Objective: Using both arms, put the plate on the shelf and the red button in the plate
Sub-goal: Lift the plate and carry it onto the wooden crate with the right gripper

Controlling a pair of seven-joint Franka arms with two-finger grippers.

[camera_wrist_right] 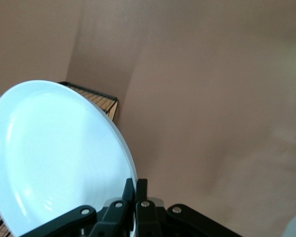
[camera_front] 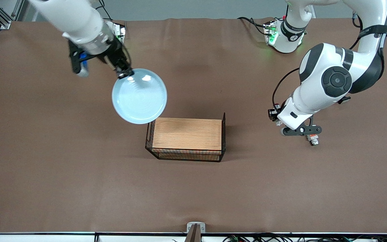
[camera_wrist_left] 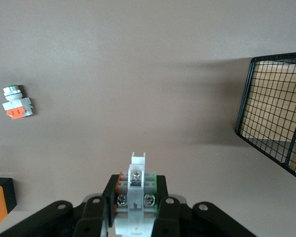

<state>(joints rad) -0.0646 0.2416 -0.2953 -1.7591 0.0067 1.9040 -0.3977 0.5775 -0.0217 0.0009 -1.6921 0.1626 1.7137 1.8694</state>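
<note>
right gripper (camera_front: 126,73) pinches plate (camera_front: 139,95) rim, in air | left gripper (camera_wrist_left: 134,197) squeezes red button (camera_wrist_left: 136,190), cap hidden | basket (camera_front: 186,138) partly covered

Even overhead light, soft shadows beside the basket (camera_front: 186,138), glare on the plate (camera_front: 139,95).

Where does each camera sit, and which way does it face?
Front view: high across the table, facing both arms, basket central.
Left wrist view: over brown table; left gripper shut on the red button.
Right wrist view: right gripper pinches the plate by its rim.
Shared: the basket's in all three.
</note>
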